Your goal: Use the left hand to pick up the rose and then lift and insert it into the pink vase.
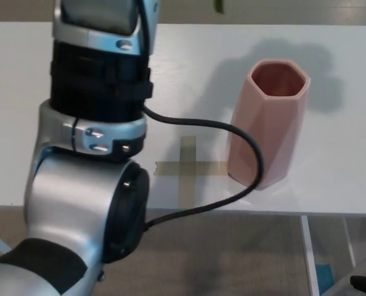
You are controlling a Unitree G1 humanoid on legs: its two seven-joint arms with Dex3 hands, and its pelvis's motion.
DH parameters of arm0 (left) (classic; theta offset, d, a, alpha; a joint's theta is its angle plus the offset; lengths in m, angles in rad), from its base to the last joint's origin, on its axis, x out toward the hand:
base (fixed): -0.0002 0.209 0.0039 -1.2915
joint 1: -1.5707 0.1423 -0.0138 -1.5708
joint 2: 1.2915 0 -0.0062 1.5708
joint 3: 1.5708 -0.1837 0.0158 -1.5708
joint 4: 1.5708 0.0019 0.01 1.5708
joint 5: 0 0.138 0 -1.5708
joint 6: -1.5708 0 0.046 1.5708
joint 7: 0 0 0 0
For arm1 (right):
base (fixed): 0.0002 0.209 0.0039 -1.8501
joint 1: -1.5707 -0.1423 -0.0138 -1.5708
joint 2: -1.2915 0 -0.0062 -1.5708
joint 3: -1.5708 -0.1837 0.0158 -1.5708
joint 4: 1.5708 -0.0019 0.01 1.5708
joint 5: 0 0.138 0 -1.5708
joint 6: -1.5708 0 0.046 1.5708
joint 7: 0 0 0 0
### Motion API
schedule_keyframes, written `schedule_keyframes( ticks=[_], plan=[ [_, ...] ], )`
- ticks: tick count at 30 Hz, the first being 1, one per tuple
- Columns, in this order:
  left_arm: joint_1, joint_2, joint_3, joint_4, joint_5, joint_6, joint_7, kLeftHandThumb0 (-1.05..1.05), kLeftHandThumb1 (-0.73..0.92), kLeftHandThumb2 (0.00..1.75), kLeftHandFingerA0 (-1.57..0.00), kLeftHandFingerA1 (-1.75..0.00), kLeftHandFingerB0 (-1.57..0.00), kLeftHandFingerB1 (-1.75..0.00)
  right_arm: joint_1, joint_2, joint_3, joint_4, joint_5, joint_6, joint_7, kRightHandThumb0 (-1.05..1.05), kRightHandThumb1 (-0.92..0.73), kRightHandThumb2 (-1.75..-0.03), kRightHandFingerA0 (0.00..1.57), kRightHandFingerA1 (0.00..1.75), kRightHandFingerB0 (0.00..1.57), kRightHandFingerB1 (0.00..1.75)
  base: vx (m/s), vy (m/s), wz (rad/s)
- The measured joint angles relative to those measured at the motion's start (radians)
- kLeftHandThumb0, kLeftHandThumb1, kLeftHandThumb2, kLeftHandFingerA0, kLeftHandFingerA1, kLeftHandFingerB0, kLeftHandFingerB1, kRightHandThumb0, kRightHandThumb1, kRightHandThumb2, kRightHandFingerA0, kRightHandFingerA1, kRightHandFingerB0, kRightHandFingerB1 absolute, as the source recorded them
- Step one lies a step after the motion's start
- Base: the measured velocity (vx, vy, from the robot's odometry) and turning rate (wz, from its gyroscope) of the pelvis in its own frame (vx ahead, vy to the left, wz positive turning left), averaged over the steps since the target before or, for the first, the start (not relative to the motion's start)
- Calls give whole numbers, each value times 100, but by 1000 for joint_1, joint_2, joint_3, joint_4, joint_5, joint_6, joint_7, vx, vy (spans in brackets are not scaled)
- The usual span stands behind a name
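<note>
The left arm (97, 123) is raised to the left of the pink vase (268, 123) on the desk (343, 166), its hand cut off above, grip not determinable; of the rose only a green scrap (219, 5) is seen, up-left of the vase mouth.

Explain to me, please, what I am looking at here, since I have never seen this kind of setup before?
This is the view from a camera on a humanoid robot's head, looking down at its work. The big silver and black shape is the robot's left arm, raised so high that its hand is out of the picture. A black cable runs from it. On the white table stands an empty pink vase, upright, beside a cross of tape. A small green bit at the top edge may belong to the rose.
</note>
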Motion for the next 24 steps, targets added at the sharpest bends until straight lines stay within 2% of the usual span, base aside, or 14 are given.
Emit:
schedule_keyframes(
  ticks=[5,8,11,14,23,24],
  plan=[
    [-7,-27,0,-25,-30,50,9,-17,82,64,-98,-140,-82,-78,0,0,0,0,0,0,6,-19,-61,-58,61,50,56,47,0,0,0],
    [-17,-39,-1,-33,-50,84,13,-17,82,64,-103,-139,-82,-79,-1,0,-1,0,0,0,7,-19,-61,-58,61,50,55,47,0,0,0],
    [-26,-42,-8,-36,-63,104,16,-17,81,68,-98,-147,-82,-79,-1,0,-1,0,1,0,8,-19,-61,-58,61,50,55,47,0,0,0],
    [-26,-48,-24,-46,-74,118,20,-18,82,65,-96,-140,-82,-78,-2,0,-1,0,1,1,8,-19,-61,-58,61,50,55,47,0,0,0],
    [-26,-65,-82,-65,-90,150,30,-18,82,64,-96,-140,-83,-75,-11,0,-1,0,1,3,10,-19,-61,-58,61,50,55,47,0,0,0],
    [-26,-65,-83,-65,-90,151,30,-18,81,67,-96,-143,-84,-71,-11,0,-1,0,1,4,10,-19,-61,-58,61,50,55,47,0,0,0]
  ],
)
